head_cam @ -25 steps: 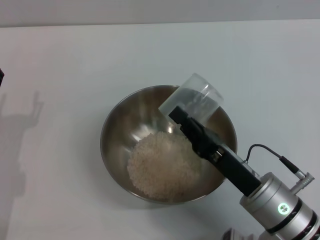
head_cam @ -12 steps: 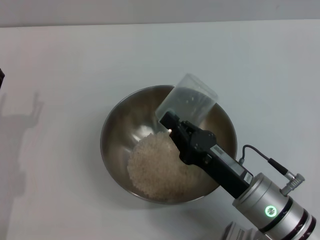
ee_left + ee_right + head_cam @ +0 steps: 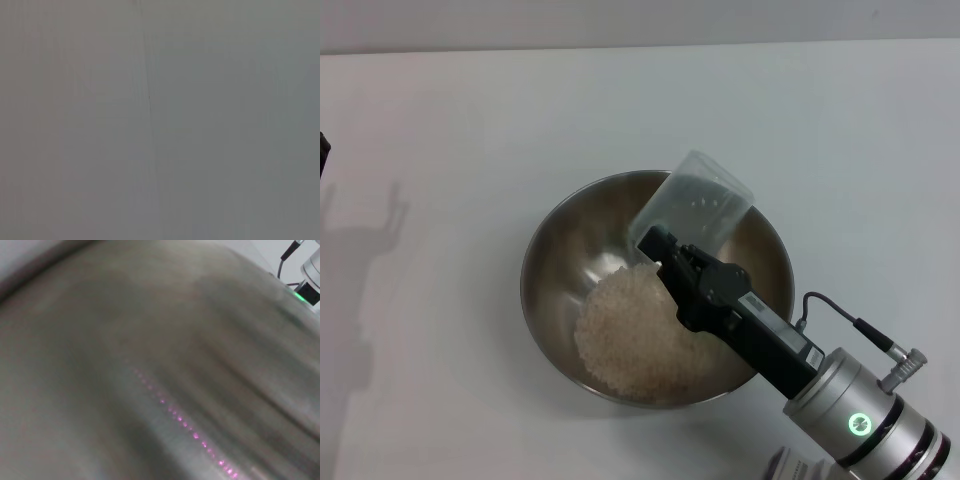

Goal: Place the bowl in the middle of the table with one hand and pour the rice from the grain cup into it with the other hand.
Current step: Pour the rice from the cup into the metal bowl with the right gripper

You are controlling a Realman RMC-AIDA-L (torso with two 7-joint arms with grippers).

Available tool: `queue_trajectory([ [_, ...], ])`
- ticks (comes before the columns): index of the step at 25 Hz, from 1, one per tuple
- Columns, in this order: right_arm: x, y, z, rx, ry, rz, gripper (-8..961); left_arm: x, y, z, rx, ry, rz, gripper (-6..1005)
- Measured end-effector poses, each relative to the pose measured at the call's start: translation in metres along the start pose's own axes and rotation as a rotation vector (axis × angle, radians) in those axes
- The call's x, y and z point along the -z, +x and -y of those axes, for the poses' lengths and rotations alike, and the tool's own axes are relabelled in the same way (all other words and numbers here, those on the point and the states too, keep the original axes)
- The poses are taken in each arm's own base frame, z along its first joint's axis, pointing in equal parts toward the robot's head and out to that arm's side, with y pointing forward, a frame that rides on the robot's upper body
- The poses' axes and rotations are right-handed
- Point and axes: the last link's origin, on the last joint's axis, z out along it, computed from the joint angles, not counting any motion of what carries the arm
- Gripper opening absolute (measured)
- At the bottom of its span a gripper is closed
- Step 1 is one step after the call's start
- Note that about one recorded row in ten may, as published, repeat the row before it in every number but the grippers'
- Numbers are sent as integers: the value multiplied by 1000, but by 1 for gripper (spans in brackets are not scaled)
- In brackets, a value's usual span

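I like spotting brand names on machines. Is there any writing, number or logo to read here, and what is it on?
No text can be read.
Small white label on the right tool's black body: too small to read.
Clear grain cup: faint dots on its wall, no legible marks.
Steel bowl, rice, white table: none.

the bowl (image 3: 552,262) sits on the white table (image 3: 440,120) with a heap of rice (image 3: 630,335) inside. over its far right rim, the right gripper (image 3: 658,243) grips the grain cup (image 3: 698,202), which is tipped over (a few grains cling inside). the left gripper is out of sight.
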Motion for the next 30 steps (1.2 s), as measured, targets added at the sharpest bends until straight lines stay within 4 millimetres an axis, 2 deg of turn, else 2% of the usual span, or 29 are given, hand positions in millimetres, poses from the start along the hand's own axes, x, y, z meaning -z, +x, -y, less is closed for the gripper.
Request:
queue_trajectory([
  [19,-1,-1,2,-68,0,-8,47,1,-1,1,-3,0,4,804],
  [22,-2,2,3,-151,2,-31,48,1,0,1,-1,2,2,804],
  [27,-1,10,8,-415,23,-105,50,3,0,1,0,6,-1,805],
  [30,2,11,7,-423,21,-115,52,3,1,1,1,6,-4,805],
])
